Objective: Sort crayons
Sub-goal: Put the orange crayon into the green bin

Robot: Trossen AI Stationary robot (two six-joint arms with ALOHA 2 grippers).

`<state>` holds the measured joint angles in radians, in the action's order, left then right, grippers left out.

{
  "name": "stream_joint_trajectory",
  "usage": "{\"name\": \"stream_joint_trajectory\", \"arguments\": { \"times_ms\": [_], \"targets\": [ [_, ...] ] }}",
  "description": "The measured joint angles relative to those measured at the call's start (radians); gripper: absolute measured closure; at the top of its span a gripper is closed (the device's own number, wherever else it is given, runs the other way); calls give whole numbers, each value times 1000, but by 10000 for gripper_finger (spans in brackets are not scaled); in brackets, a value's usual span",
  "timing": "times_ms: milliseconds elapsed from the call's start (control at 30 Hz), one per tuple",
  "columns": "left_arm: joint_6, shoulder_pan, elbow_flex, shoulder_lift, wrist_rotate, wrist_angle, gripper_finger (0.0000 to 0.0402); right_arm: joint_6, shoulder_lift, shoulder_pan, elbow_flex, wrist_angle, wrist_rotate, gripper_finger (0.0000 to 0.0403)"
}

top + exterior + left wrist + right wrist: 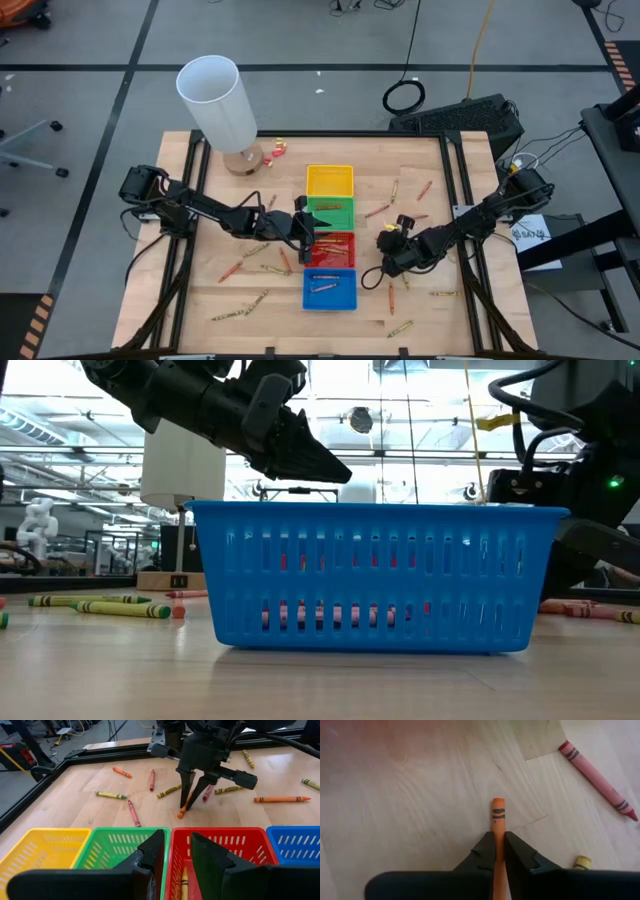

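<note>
Right wrist view puts the right end effector [500,851] down at the wooden surface [410,795], its two dark fingers pinched on an orange crayon [498,817] that lies flat between them; a red crayon [596,779] lies apart from it on the same boards. High view shows that end effector [386,262] just to the right of the row of four trays, yellow tray [329,180], green tray [331,213], red tray [330,247] and blue tray [329,288]; the other crayons lie scattered over the surface on both sides of the row, and a few already lie in the trays. The left end effector [309,235] hangs over the red tray near the green one, fingers a little apart with nothing seen between them; a white cylinder [220,105] stands at the far left corner.
</note>
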<state>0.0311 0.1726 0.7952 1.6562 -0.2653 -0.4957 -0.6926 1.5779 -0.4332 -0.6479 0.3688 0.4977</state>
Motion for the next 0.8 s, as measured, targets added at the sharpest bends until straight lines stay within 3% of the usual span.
{"name": "stream_joint_trajectory", "arguments": {
  "times_ms": [333,600,800],
  "targets": [
    [-25,0,0,0,0,2,305,58,-86,4,5,-28,54,400],
    [-25,0,0,0,0,5,305,164,-197,3,3,-90,219,401],
    [-26,0,0,0,0,5,305,338,-223,5,2,-258,357,401]
  ]
}}
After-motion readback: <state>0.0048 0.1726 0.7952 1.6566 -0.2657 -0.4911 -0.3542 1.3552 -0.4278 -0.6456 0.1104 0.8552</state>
